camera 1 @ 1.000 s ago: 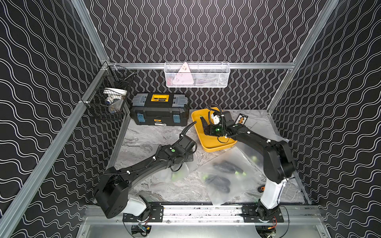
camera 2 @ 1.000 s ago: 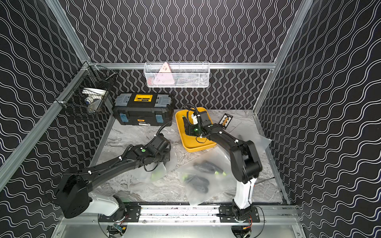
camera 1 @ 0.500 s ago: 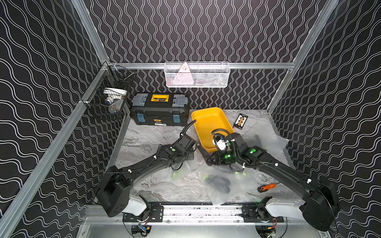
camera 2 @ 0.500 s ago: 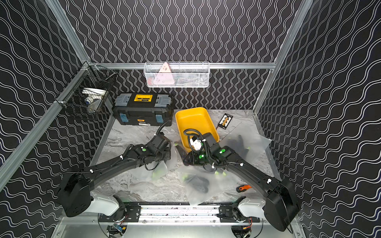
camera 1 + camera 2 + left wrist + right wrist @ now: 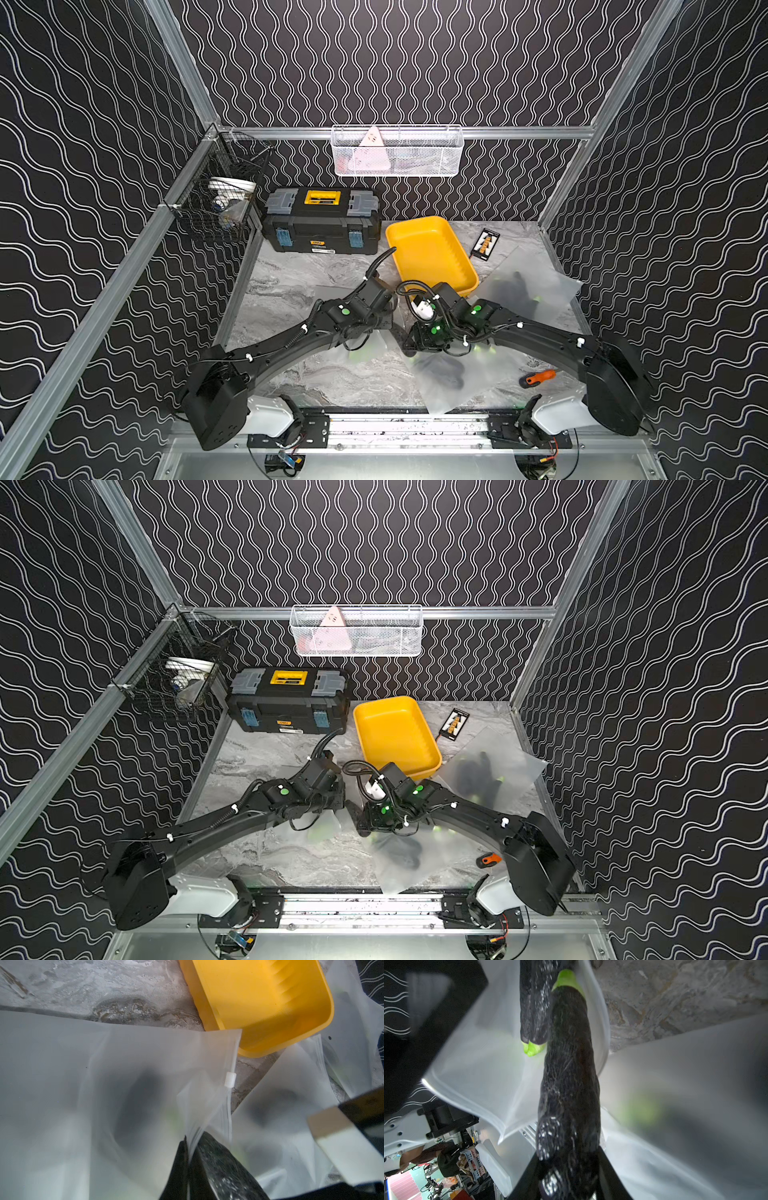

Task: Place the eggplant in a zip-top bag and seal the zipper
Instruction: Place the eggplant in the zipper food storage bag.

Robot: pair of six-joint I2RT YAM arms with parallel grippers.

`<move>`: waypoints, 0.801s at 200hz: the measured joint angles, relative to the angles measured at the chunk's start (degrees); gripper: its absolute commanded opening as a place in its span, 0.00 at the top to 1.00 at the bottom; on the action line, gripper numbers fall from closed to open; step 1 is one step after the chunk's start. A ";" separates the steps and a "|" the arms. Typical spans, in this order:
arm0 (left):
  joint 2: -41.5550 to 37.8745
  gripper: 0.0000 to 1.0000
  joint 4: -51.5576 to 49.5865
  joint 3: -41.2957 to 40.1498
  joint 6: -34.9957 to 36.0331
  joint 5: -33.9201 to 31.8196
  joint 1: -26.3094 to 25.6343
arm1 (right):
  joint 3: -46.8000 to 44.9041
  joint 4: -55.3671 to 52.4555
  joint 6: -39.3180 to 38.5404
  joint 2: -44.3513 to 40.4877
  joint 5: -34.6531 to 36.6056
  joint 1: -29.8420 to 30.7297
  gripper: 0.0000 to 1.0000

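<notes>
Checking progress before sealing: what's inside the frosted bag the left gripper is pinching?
A dark blurred shape with faint green shows through the zip-top bag. Frosted plastic hides whether it lies inside or underneath.

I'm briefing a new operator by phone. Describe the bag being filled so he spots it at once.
Find the yellow tray near the back of the table. In front of it, under the left arm, lies a frosted bag. Unlike the flat bags nearby, its mouth is pinched up by the left gripper, with an eggplant pointing in.
</notes>
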 measured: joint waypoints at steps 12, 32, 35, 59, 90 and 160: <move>-0.39 1.00 0.04 -0.76 -0.50 0.52 -0.26 | 1.22 1.01 0.66 1.46 0.17 0.02 0.71; -1.05 1.00 0.22 -1.46 -1.77 1.55 -0.42 | 2.67 2.64 2.27 3.65 0.94 0.02 0.66; -1.18 1.00 0.24 -1.49 -1.86 1.66 -0.46 | 2.84 2.93 2.54 3.96 1.05 0.04 0.64; -2.45 1.00 0.35 -1.60 -3.26 2.14 -0.50 | 4.74 4.66 4.24 6.34 2.80 0.09 0.55; -3.56 1.00 0.31 -1.53 -4.72 2.84 -0.17 | 7.93 6.05 4.92 9.46 4.09 0.46 0.49; -5.35 1.00 0.17 -1.31 -6.27 3.45 3.28 | 11.34 2.93 2.97 2.49 6.38 0.66 0.47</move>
